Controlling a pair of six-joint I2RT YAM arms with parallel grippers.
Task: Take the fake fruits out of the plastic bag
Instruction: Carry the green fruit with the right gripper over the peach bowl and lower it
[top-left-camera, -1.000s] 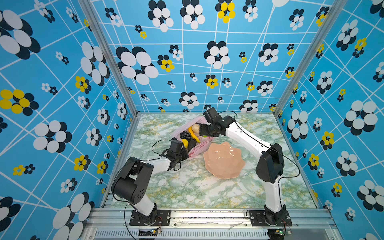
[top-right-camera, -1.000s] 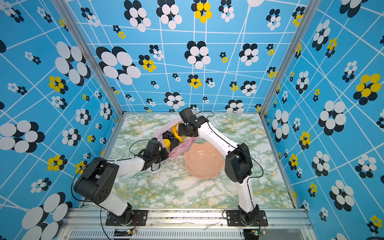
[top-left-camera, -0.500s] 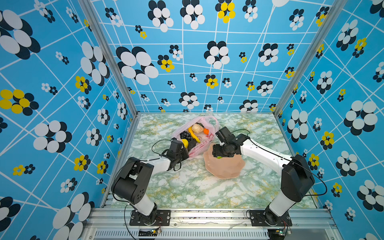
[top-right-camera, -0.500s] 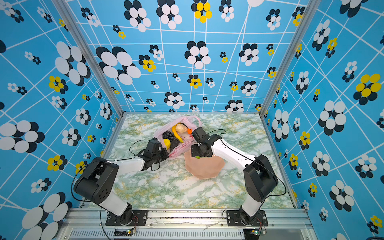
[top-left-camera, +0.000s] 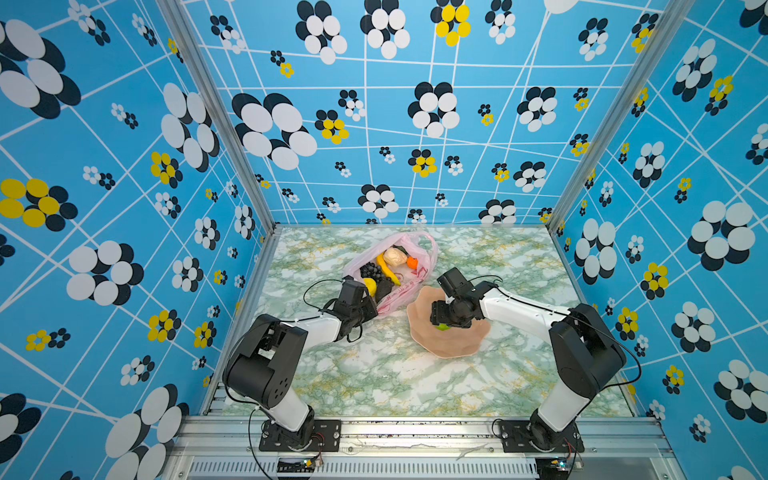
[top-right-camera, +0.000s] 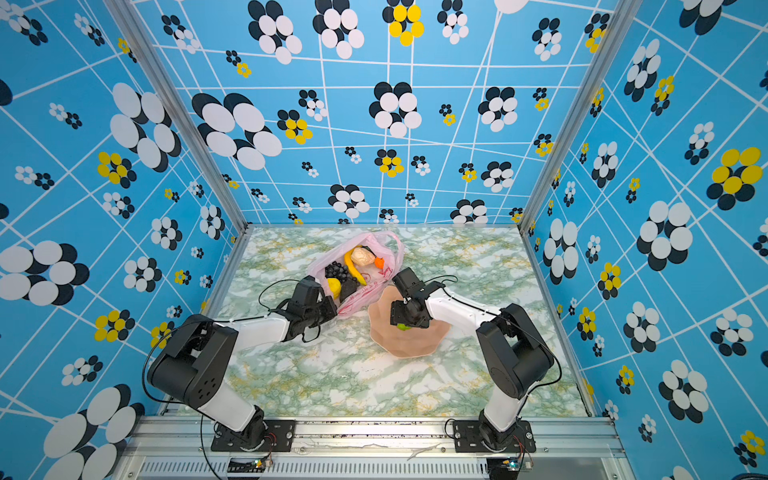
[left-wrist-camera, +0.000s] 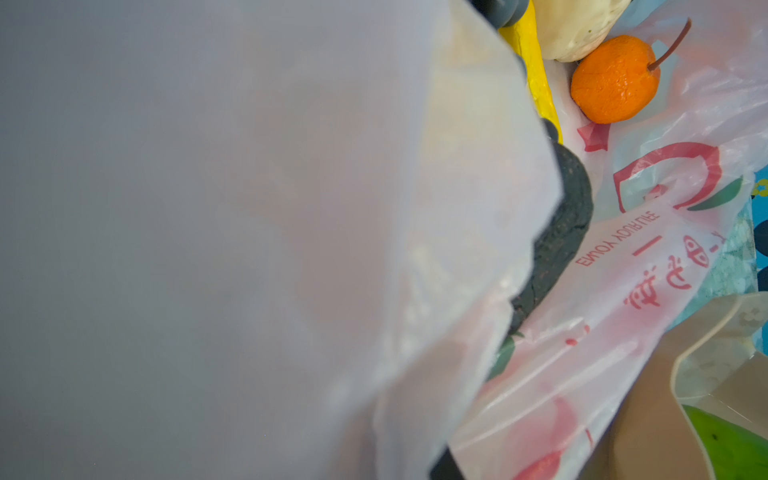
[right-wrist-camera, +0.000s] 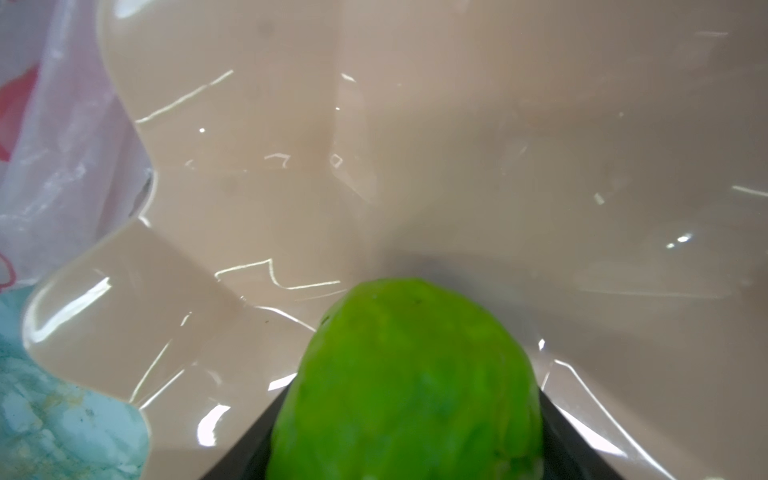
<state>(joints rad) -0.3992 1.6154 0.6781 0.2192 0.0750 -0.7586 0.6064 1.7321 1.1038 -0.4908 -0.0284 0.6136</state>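
Observation:
The pink plastic bag (top-left-camera: 420, 249) (top-right-camera: 388, 251) lies open at the back of the table. Inside it I see a banana (top-left-camera: 386, 271), a black grape bunch (top-left-camera: 370, 271), a beige fruit (top-left-camera: 395, 256), a small orange fruit (top-left-camera: 412, 262) (left-wrist-camera: 615, 79), a yellow fruit (top-left-camera: 369, 286) and a dark fruit (top-left-camera: 384, 290) (left-wrist-camera: 565, 224). My left gripper (top-left-camera: 369, 309) (top-right-camera: 330, 309) is shut on the bag's near edge, and bag film (left-wrist-camera: 291, 208) hides its jaws in the left wrist view. My right gripper (top-left-camera: 446, 321) (right-wrist-camera: 409, 436) is shut on a green fruit (top-left-camera: 442, 327) (right-wrist-camera: 411, 374), low over the dish.
The peach-pink wavy dish (top-left-camera: 455, 347) (top-right-camera: 413, 347) (right-wrist-camera: 457, 145) sits right of the bag, its rim touching the bag film (right-wrist-camera: 62, 145). Patterned blue walls enclose the marble table (top-left-camera: 395, 382) on three sides.
My right gripper has left the bag's mouth, carried the green fruit across to the dish and come down low over it. The left arm and the bag have stayed still.

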